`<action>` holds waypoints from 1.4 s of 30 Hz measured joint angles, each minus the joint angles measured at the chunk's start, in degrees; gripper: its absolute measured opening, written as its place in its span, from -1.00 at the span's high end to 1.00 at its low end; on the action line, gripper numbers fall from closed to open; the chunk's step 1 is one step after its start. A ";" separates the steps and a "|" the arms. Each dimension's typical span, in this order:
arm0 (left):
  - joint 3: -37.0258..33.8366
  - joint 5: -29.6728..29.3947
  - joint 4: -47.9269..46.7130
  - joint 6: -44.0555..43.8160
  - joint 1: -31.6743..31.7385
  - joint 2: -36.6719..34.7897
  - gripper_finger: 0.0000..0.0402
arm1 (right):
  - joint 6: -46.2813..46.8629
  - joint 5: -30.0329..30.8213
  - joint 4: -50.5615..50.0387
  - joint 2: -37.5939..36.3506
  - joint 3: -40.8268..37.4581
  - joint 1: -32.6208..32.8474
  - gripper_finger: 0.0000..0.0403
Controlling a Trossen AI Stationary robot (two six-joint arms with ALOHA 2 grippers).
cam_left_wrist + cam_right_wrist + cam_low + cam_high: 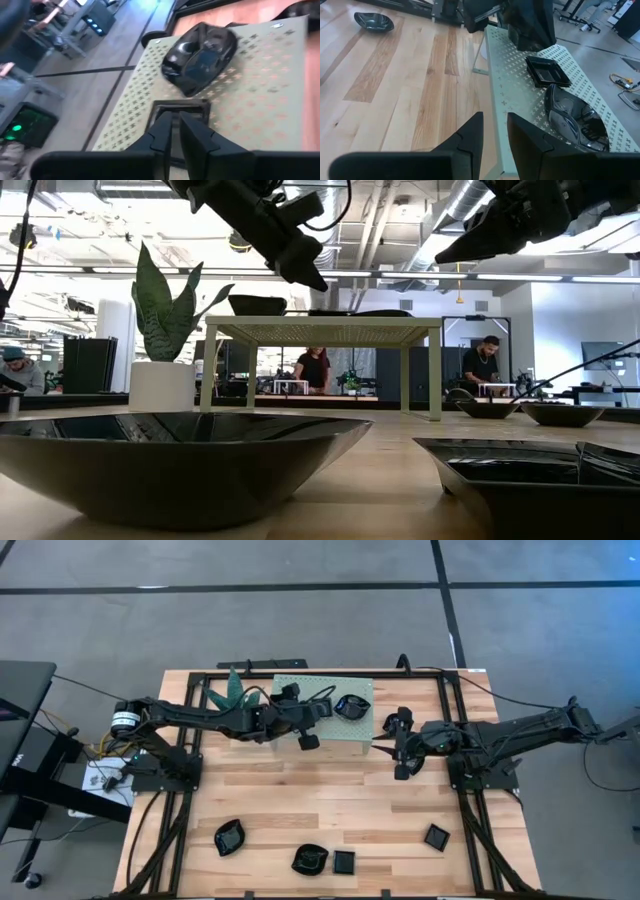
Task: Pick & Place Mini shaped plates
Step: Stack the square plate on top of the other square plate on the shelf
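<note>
Three glossy black mini plates lie flat on the pale green perforated stand: a lobed one, a square one and another at its left end. My left gripper hovers just above the square plate, its fingers a narrow gap apart, touching nothing. My right gripper waits off the stand's right end, slightly open and empty. Several more plates rest on the wood near the table's near edge: a lobed one, another, and square ones.
A potted green plant stands by the stand's far left corner. The stand sits on thin legs at the table's far middle. Bare wood lies between the stand and the near plates. People work at desks in the room beyond.
</note>
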 joint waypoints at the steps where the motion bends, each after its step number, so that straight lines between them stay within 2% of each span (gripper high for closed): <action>1: 0.00 1.03 0.00 -0.31 0.00 0.00 0.80 | 0.00 0.00 0.00 0.01 -0.02 0.00 0.59; 7: 0.00 8.82 0.20 -7.82 -0.53 0.00 0.68 | -0.02 0.00 0.00 0.01 -0.01 0.00 0.59; 14: 0.00 28.39 0.29 -18.56 -4.45 0.00 0.72 | 0.24 0.00 0.00 0.01 -0.01 0.00 0.59; 16: 0.00 31.37 0.28 -20.13 -6.76 0.00 0.75 | 1.75 0.00 0.00 -0.01 -0.02 0.00 0.59; 24: 0.00 31.45 0.31 -20.72 -16.64 0.00 0.80 | 8.39 -6.12 0.02 0.01 -0.01 0.00 0.59; 29: 0.00 26.48 0.45 -20.59 -20.71 0.00 0.75 | 11.55 -8.52 0.01 0.01 -0.01 1.15 0.59; 34: 0.00 20.68 0.42 -18.97 -21.07 0.02 0.60 | 15.13 -7.97 1.44 3.54 -0.01 8.62 0.59; 38: 0.00 18.02 0.02 -18.98 -19.94 0.04 0.54 | 17.22 -4.06 5.24 9.81 0.10 15.03 0.59; 42: 0.00 17.92 -0.24 -18.98 -18.59 0.04 0.54 | 24.74 -1.02 -0.25 16.10 3.84 19.67 0.59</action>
